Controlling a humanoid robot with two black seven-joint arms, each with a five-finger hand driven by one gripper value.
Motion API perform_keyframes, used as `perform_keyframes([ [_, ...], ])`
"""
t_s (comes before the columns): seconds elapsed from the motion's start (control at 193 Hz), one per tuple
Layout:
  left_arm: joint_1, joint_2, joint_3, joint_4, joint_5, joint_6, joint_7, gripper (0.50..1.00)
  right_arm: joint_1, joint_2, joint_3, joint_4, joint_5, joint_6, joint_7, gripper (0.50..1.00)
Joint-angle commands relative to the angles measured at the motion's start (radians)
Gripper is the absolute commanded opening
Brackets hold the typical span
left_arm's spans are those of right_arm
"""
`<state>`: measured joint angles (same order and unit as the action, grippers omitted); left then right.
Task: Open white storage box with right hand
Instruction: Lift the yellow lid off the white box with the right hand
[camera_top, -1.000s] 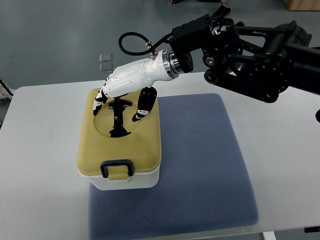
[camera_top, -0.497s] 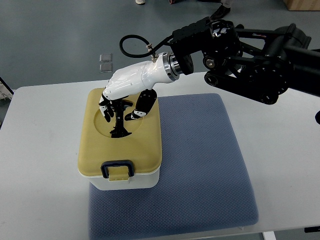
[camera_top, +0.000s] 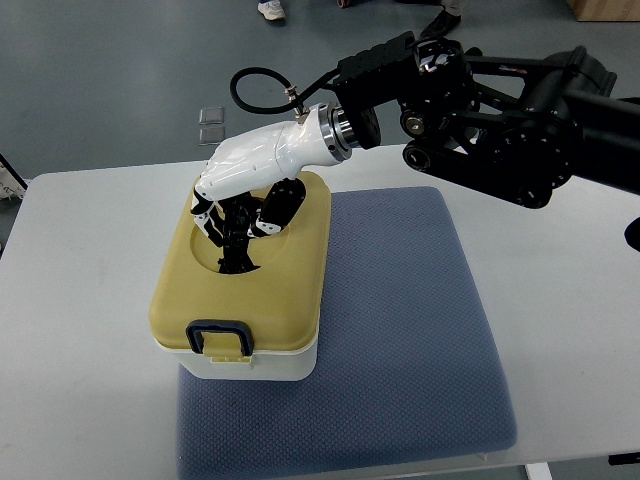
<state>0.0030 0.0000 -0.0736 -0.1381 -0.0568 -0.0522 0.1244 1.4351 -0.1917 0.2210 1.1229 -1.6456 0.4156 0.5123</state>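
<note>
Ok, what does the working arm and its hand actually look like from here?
The right hand has a glossy white shell with black finger joints and white-tipped fingers. A silver metal ring joins it to a bulky matte black arm, and a black cable loops up from the wrist.

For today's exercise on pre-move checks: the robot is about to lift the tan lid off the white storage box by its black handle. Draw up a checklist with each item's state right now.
1. White right hand closed on the black lid handle: ok, fingers curl around it.
2. Tan plastic lid freed from the white storage box: ok, it sits skewed and tilted.
3. Dark blue front latch released: cannot tell.
4. Box on the blue-grey mat: ok, though its left part overhangs onto the white table.
5. Left hand clear: ok, not in view.
</note>
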Motion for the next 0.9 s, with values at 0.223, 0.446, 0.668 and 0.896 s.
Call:
perform_keyframes([
  [0.223,0.000,0.000,0.000,0.000,0.000,0.000,0.000,1.000,0.036,-0.006,0.046,0.000,0.018,-0.004,0.014,0.500],
  [0.446,0.000,0.000,0.000,0.000,0.000,0.000,0.000,1.000,0.053,-0.041,0.118,-0.002,0.020,0.011,0.017,0.500],
  [0.668,0.000,0.000,0.000,0.000,0.000,0.000,0.001,1.000,0.042,-0.173,0.201,-0.003,0.020,0.012,0.022,0.500],
  [0.896,0.000,0.000,0.000,0.000,0.000,0.000,0.000,1.000,-0.008,-0.377,0.222,-0.055,0.050,-0.024,0.046,0.500],
])
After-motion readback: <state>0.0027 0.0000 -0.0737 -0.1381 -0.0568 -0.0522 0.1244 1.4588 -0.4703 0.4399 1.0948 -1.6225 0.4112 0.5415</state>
